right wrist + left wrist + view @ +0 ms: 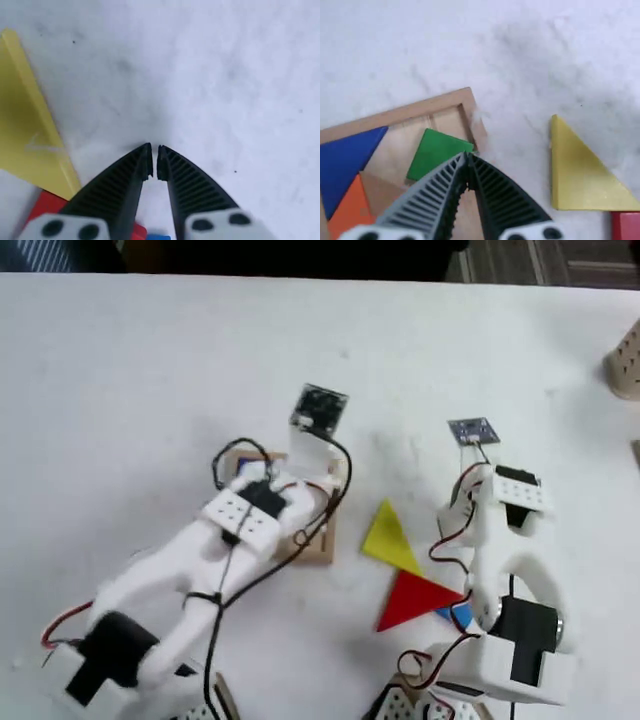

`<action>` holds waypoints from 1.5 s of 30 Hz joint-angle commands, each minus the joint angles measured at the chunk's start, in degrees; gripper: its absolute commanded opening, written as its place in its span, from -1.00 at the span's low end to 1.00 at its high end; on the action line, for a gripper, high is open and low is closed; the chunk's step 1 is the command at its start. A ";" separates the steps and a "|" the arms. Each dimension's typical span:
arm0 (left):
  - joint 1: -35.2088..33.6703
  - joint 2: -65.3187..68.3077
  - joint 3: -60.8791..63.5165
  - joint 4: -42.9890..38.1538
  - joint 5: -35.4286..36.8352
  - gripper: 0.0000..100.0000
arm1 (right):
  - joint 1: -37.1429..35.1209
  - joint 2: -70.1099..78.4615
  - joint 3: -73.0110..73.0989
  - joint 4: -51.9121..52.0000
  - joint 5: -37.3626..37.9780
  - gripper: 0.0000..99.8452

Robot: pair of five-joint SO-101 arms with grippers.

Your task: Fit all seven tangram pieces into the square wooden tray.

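Note:
The square wooden tray (420,107) holds a blue triangle (347,155), an orange piece (347,210) and a green square (437,150) lying at an angle by its inner corner. My left gripper (468,159) hovers shut just over the green square's edge, with nothing between its fingers. In the high view the left arm (240,515) covers most of the tray (322,543). A yellow triangle (390,533) and a red triangle (415,598) lie on the table beside the tray, and a blue piece (458,615) lies by the right arm. My right gripper (154,154) is shut over bare table next to the yellow triangle (25,130).
The white table stretches open beyond the tray and to the far side. The right arm (505,540) stands close to the red and blue pieces. A perforated beige object (625,365) sits at the far right edge. Cables loop around both arms.

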 commanded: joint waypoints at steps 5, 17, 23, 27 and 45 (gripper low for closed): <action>3.65 9.89 -5.80 -1.49 -0.53 -0.96 | 0.40 -2.15 -0.09 -1.01 0.88 -0.97; -4.88 16.84 -14.51 5.71 -0.35 -0.96 | 0.40 -2.15 -0.09 -1.01 0.88 -0.97; -5.14 16.48 -14.59 7.47 -0.35 -0.96 | 0.40 -2.15 -0.09 -1.01 0.88 -0.97; -5.49 16.48 -14.42 8.62 -0.53 -0.96 | 0.40 -2.15 -0.09 -1.01 0.88 -0.97; -6.46 16.40 -14.77 10.20 -0.53 -0.96 | 0.40 -2.15 -0.09 -1.10 0.88 -0.97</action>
